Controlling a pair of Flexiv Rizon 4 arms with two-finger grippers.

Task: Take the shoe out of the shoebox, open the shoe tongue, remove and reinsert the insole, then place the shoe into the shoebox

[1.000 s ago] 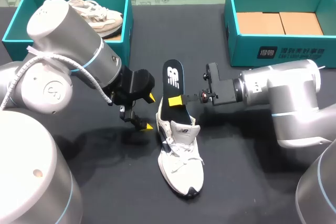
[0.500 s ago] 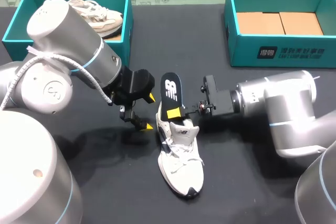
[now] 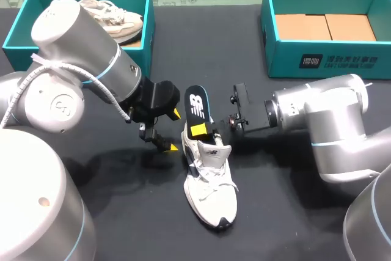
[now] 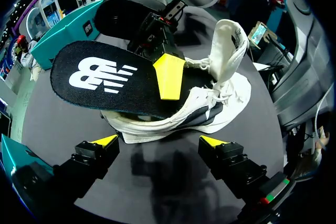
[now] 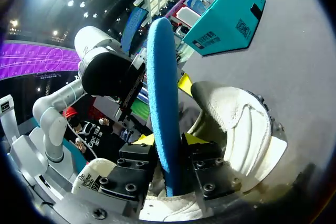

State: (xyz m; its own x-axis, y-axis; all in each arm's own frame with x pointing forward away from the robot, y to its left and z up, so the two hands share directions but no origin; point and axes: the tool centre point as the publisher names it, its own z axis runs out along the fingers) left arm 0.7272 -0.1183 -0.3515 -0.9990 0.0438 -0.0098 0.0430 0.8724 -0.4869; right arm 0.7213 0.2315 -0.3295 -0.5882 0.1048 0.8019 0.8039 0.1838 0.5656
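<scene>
Clamping the insole [image 3: 195, 103], right hand [image 3: 202, 129] beside the shoe [image 3: 211, 183].

Black table [image 3: 134, 212], beige sneaker [image 3: 113, 15], cardboard insert [image 3: 324, 27]

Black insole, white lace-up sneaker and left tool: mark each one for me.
black foam insole [image 3: 194, 103]: head view, on its white logo.
white lace-up sneaker [image 3: 211, 181]: head view, on the laced upper.
left tool [image 4: 160, 140]: left wrist view, midway between its yellow tips.
</scene>
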